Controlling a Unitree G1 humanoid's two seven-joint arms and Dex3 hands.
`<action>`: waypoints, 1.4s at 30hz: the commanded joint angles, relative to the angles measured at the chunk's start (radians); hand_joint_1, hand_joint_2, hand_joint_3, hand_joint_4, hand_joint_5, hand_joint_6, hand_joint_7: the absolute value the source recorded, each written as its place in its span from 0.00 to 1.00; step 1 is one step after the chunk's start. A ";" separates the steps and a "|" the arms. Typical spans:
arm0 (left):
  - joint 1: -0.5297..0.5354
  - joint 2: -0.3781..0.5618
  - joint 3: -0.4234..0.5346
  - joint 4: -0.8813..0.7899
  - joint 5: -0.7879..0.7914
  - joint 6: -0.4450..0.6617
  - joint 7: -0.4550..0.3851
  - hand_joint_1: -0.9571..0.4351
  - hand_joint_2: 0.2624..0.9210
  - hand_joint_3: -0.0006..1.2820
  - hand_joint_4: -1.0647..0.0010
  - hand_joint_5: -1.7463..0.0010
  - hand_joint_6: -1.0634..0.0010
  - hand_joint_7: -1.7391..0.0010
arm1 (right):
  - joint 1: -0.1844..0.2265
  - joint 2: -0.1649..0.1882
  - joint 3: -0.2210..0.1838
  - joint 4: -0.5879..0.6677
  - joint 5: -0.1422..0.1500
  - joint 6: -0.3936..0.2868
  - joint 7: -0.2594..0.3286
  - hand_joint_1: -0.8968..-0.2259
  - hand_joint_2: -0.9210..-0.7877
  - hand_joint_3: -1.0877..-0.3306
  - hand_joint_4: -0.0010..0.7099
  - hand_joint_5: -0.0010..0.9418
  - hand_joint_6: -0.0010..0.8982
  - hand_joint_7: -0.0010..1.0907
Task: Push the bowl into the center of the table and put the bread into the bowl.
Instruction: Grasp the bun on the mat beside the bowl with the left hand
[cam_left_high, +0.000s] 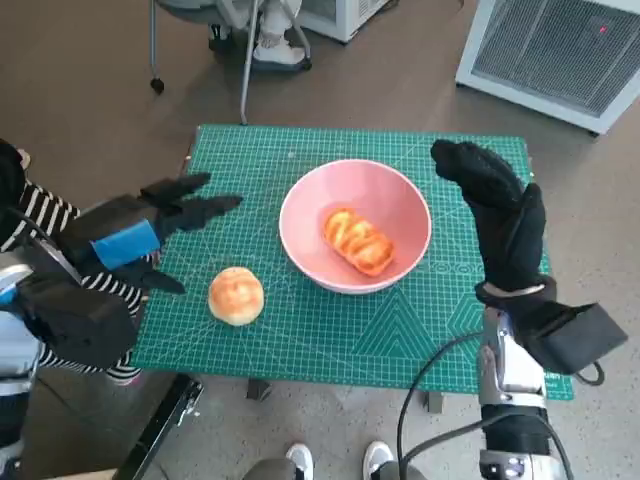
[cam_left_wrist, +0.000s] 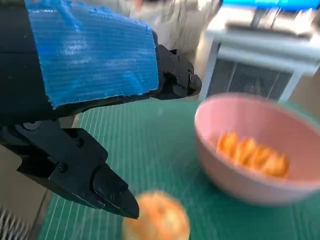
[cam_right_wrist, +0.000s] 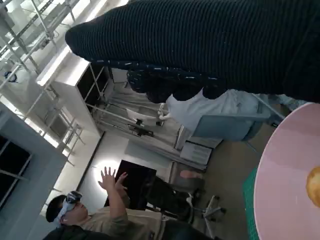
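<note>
The pink bowl (cam_left_high: 355, 225) sat mid-table with one bread (cam_left_high: 357, 241) inside, and the round bun (cam_left_high: 236, 295) lay near the table's left front edge, so the empty, spread left hand (cam_left_high: 150, 235) probably needed to grab it next, while the right hand (cam_left_high: 495, 205) hung empty by the bowl.

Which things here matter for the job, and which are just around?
Job: pink bowl, twisted bread already in it, round bun on the mat beside the bowl, left hand, right hand.
Around: green mat, white grilled unit, chair base.
</note>
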 joint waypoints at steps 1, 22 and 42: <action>0.024 0.004 -0.012 -0.017 -0.015 0.023 -0.025 0.60 0.63 0.00 0.88 1.00 0.71 0.99 | 0.019 -0.004 -0.002 0.008 0.011 0.019 0.012 0.19 0.00 0.40 0.28 0.00 0.05 0.50; -0.070 -0.143 -0.209 0.242 0.112 0.006 0.023 0.64 0.67 0.01 0.84 0.99 0.69 0.99 | 0.025 -0.026 -0.010 -0.009 0.021 0.050 0.031 0.18 0.00 0.40 0.28 0.00 0.04 0.51; -0.189 -0.213 -0.334 0.604 0.318 -0.131 0.304 0.72 0.85 0.02 0.25 0.94 0.29 0.91 | 0.039 -0.037 -0.007 -0.036 0.015 0.064 0.025 0.20 0.00 0.38 0.28 0.00 0.04 0.54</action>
